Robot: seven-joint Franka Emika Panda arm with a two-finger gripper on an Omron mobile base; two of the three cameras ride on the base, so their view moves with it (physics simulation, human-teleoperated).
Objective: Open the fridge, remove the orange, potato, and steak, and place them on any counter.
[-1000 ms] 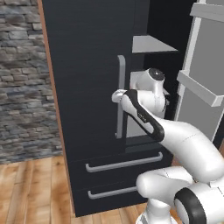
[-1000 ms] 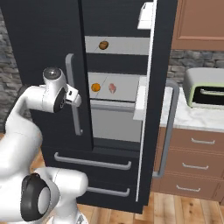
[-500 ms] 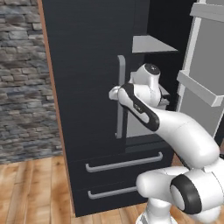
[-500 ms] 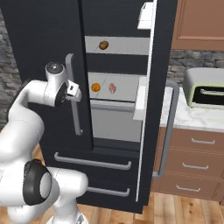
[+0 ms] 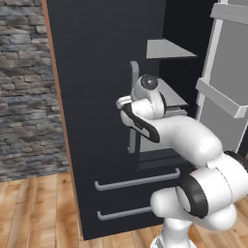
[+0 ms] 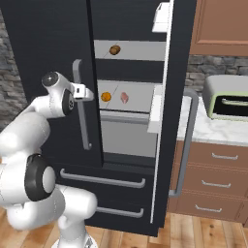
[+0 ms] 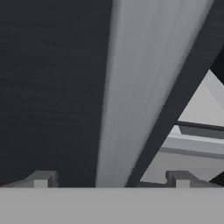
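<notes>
The black fridge has its right door swung open, showing light grey shelves. The brown potato lies on the upper shelf. On the shelf below it, the orange sits just left of the pinkish steak. My gripper is at the left door's long grey handle, near its top. In the hand view the handle runs up between the spread fingertips, and the gripper is open around it. The marble counter lies to the right of the fridge.
A pale green toaster oven stands on the counter, above wooden drawers and below a wooden wall cabinet. The fridge's two lower drawers carry grey bars. A stone wall is left of the fridge.
The jaws have gone from shut to wide open at the left door's handle. The hand has stayed at nearly the same spot while the arm's elbow has lifted.
</notes>
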